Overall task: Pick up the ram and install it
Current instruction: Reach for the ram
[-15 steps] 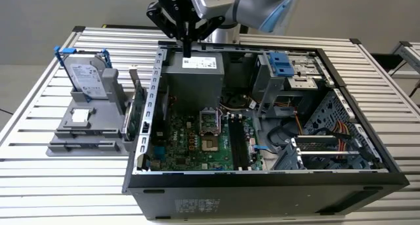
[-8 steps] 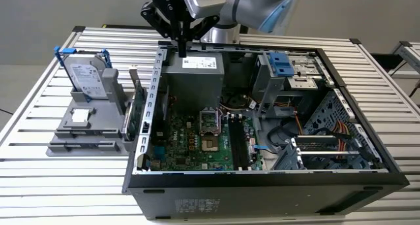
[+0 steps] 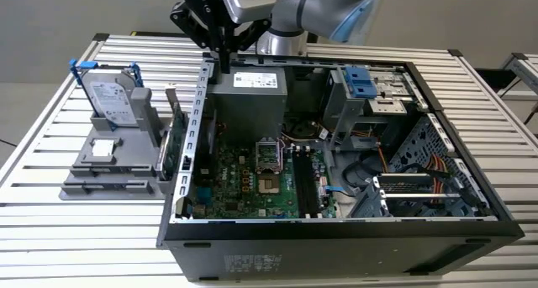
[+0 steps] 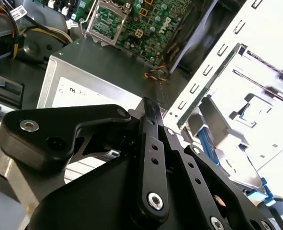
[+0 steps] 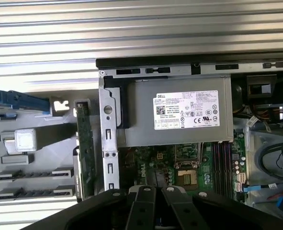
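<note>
At the upper left of the exterior view we see the silver hard drive point(image 3: 113, 99) with blue brackets standing upright in the grey holder point(image 3: 105, 168), which rests on the slatted table point(image 3: 50, 237). At the holder's edge toward the exterior view's right, the green expansion card point(image 3: 171, 146) stands on edge, just beside the open computer case point(image 3: 336, 237). The two long grooves in the holder's low front part each hold a thin memory stick.

At top centre the gripper point(image 3: 223, 53) hangs fingers-down over the case's rear corner, above the grey power supply point(image 3: 248, 105). Its fingers are drawn together, and their thin dark tips run straight down with no ram between them, their lower end close to the case wall's top edge. In the first wrist view the dark fingertips jut out over the motherboard.

Lower in the frame lies the green motherboard point(image 3: 261, 174), with the dark memory slots point(image 3: 307, 184) along the side toward the exterior view's right. Further right stands the drive cage point(image 3: 361, 80) with a blue tab.
</note>
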`<state>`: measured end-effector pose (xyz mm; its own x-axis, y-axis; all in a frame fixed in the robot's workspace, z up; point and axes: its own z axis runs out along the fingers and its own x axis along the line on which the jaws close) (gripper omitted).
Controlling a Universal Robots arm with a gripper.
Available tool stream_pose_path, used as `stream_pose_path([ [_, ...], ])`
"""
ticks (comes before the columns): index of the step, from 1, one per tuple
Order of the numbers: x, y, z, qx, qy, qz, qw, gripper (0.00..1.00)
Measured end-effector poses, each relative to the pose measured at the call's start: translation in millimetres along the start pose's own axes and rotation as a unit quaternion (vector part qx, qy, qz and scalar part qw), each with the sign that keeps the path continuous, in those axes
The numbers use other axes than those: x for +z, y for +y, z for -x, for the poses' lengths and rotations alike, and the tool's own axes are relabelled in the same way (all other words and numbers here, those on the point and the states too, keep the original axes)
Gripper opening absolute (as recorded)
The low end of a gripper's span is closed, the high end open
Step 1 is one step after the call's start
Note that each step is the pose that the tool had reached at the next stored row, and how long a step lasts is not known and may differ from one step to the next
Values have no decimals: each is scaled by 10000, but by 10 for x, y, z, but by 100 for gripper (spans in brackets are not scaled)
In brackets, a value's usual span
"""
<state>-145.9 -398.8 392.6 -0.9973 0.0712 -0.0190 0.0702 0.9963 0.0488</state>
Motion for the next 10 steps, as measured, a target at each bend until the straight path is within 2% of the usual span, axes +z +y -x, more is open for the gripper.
stream_pose_path([
  [10, -4, -12, -170, 0, 1, -1, 10000, 0],
])
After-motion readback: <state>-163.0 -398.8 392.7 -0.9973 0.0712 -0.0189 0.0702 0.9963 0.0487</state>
